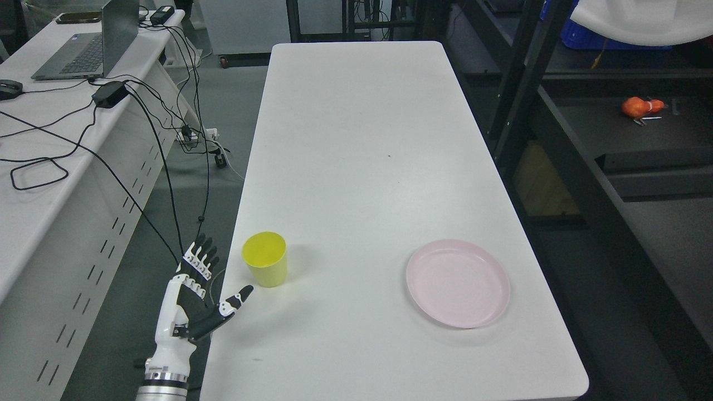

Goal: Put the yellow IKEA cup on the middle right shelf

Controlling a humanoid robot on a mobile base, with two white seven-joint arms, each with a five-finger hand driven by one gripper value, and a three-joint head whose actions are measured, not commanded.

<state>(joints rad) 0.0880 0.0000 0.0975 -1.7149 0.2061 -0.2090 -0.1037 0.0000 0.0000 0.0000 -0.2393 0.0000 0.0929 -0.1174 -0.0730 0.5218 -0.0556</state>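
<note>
A yellow cup (265,259) stands upright on the white table (356,167), close to its left edge. My left hand (214,275) hovers just left of the cup, at the table's edge, palm facing the cup. Its fingers (200,257) point up and away, the thumb (234,303) is spread toward the cup, and nothing is held. A small gap separates the hand from the cup. The dark metal shelf unit (590,139) stands to the right of the table. My right arm does not show.
A pink plate (458,283) lies on the table's near right part. An orange object (640,107) lies on a shelf board at the far right. A side desk (61,145) with a laptop and hanging cables runs along the left.
</note>
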